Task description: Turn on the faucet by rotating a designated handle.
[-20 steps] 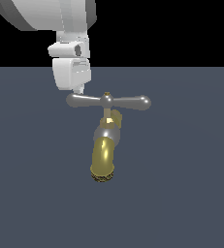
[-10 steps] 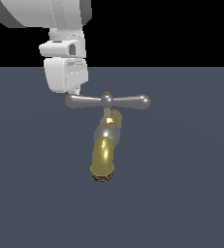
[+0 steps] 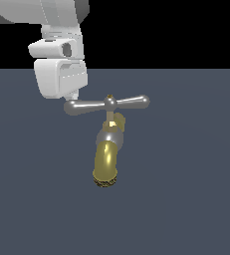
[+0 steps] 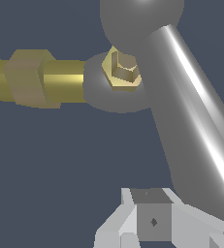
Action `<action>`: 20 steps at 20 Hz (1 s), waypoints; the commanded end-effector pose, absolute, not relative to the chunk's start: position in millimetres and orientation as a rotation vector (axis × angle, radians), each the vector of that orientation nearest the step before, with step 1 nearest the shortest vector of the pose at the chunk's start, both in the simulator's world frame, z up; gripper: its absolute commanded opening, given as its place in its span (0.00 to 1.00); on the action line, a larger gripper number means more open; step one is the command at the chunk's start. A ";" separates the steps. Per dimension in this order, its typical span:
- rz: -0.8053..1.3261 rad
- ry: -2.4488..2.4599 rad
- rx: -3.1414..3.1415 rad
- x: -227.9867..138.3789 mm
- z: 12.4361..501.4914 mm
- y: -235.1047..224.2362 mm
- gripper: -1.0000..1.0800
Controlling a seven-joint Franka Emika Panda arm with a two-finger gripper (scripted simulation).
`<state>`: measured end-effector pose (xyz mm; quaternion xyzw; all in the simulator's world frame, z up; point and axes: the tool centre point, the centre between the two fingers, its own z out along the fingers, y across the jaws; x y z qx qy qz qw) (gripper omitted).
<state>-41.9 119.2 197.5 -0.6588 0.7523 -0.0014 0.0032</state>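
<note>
Gripper (image 3: 74,96) at handle's (image 3: 107,104) end on exterior view's left, one fingertip (image 4: 152,220) close beside silver bar; open or closed, cannot tell. Handle lies level across faucet (image 3: 107,154) top. Brass spout hangs below, rough rim lowest, over dark grey floor (image 3: 186,189).

In the exterior view the end effector (image 3: 72,97) is mostly hidden behind its own white housing, so how its jaws stand cannot be told. The wrist view cuts the handle (image 4: 191,121) off at 4 o'clock and the faucet (image 4: 21,77) at 9 o'clock.
</note>
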 end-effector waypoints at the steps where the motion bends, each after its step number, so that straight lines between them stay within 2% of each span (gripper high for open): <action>1: 0.000 2.357 -2.078 -54.9 197.5 124.3 0.00; 5: 0.000 2.357 -2.078 -68.8 197.5 127.6 0.00; 7: -0.007 2.362 -2.065 -61.5 197.6 122.7 0.00; 20: -0.004 2.360 -2.070 -102.9 197.5 101.8 0.00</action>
